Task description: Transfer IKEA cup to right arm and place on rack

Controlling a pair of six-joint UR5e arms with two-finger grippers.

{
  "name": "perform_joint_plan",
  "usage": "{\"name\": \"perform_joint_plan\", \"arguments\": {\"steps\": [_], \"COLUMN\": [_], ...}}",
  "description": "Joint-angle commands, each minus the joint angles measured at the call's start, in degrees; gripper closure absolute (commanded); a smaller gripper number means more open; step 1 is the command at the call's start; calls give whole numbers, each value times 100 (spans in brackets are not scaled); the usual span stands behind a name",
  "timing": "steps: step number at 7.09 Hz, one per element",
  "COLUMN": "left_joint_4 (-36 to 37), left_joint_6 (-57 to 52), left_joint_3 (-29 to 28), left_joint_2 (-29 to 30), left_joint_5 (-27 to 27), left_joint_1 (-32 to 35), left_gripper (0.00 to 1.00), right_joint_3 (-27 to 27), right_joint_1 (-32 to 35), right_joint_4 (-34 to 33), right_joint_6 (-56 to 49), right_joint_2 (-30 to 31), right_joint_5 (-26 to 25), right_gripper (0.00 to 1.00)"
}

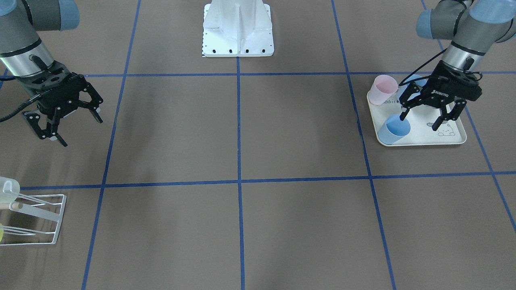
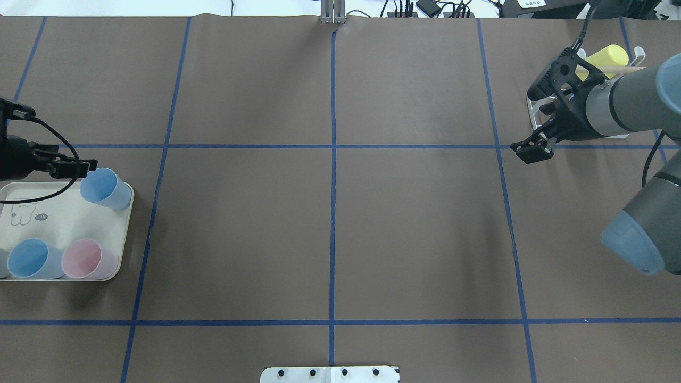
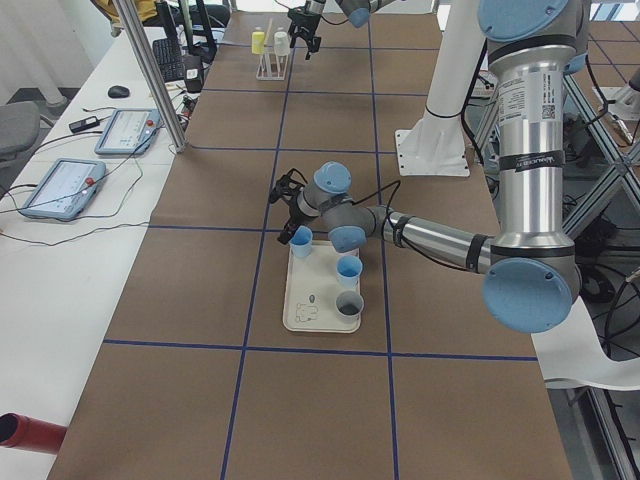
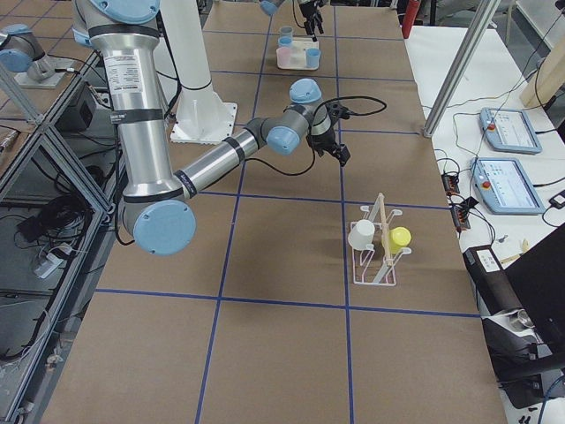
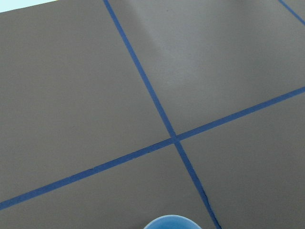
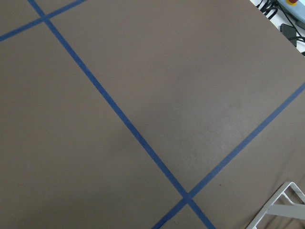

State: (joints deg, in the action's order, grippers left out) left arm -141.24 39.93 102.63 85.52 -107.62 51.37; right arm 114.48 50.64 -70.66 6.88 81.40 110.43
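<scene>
"What was the cup (image 1: 395,129) like?"
"Small, light blue, open on top. It stood on a corner of the cream tray (image 1: 427,139). The left gripper (image 1: 419,123) was wide open, one finger by its rim."
"And the right gripper (image 1: 80,131)?"
"Wide open too, holding nothing."

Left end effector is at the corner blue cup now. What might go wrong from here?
The pale blue plastic cup stands at the corner of the cream rabbit-print tray. The open left end effector has one finger at its rim and might tip it or nudge it off.
The white wire rack already carries a white cup and a yellow cup, so placing another might knock them.
</scene>
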Motion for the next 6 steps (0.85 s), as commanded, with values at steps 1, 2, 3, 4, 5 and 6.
{"name": "perform_joint_plan", "arguments": {"steps": [1,2,3,4,5,6], "left_joint_4": [-778,-843,-870,-1001,-1028,-1055], "left_joint_6": [58,85,76,67,67,41], "left_joint_3": [-742,-719,-710,-710,-718,-710], "left_joint_2": [149,131,105,53,0,-27], "left_joint_5": [30,30,22,22,13,-5], "left_joint_1": [-4,5,-13,-13,-30,-48], "left_gripper": [0,1,4,25,44,44], "right_joint_3": [22,22,30,22,22,13], "right_joint_1": [-80,-89,-89,-89,-89,-107], "right_joint_4": [0,0,0,0,0,0], "right_joint_6": [59,67,59,59,59,59], "right_joint_2": [-10,-10,-10,-10,-10,-19], "right_joint_5": [-12,-12,-21,-30,-30,-39], "right_gripper": [0,0,0,0,0,0]}}
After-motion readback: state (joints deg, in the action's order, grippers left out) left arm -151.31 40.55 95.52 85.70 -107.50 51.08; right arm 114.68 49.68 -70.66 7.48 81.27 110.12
